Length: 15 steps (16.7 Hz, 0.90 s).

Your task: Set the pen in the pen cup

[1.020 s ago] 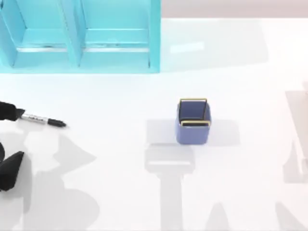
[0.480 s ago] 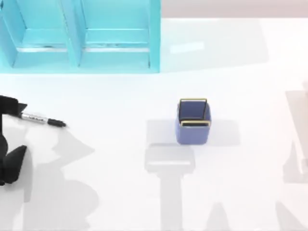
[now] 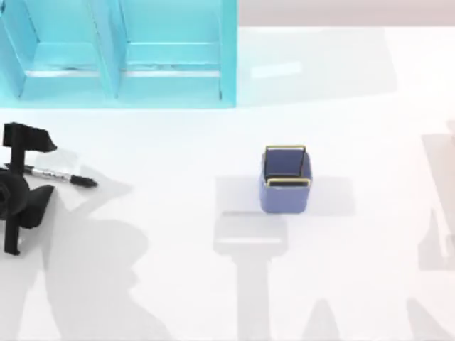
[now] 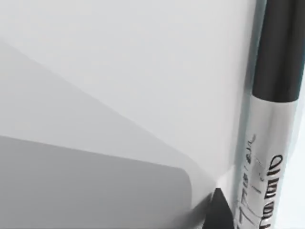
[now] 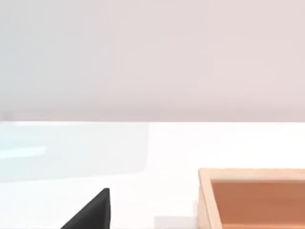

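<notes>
Left gripper (image 3: 39,169) at the table's (image 3: 178,284) left edge, fingers (image 3: 37,140) spread astride the pen (image 3: 60,176) lying flat between them; pen cup (image 3: 286,181) well apart.

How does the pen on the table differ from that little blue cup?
The pen is slim and black with a light grey label band; the pen cup is squat, square and blue-violet with a gold rim. The pen lies flat near the table's left side, between the fingers of the left pincer; the pen cup stands upright near the middle, with nothing touching it. Both rest on the white table.
</notes>
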### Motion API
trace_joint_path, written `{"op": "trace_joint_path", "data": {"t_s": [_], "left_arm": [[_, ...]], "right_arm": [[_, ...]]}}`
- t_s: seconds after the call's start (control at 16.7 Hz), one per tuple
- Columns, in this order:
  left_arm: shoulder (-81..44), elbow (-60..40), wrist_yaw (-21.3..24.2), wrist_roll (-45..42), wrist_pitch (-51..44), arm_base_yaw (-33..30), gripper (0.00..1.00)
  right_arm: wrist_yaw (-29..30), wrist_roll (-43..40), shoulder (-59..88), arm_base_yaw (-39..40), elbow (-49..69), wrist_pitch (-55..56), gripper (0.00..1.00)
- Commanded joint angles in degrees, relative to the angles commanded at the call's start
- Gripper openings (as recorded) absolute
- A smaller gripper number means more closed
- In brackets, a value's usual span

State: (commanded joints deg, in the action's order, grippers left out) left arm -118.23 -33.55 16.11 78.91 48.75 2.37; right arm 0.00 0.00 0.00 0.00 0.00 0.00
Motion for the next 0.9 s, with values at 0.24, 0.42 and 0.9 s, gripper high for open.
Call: {"op": "trace_joint_path", "data": {"t_s": [0.24, 0.42, 0.9], "left_arm": [[-1.45, -0.97, -0.36, 0.33, 0.76, -0.48, 1.00], [-1.45, -0.97, -0.36, 0.33, 0.76, -0.48, 0.85], [-1.45, -0.97, -0.36, 0.33, 0.76, -0.48, 0.25]], "right_arm": [[0.00, 0.00, 0.00, 0.00, 0.00, 0.00, 1.00], [0.00, 0.00, 0.00, 0.00, 0.00, 0.00, 1.00], [0.00, 0.00, 0.00, 0.00, 0.00, 0.00, 1.00]]}}
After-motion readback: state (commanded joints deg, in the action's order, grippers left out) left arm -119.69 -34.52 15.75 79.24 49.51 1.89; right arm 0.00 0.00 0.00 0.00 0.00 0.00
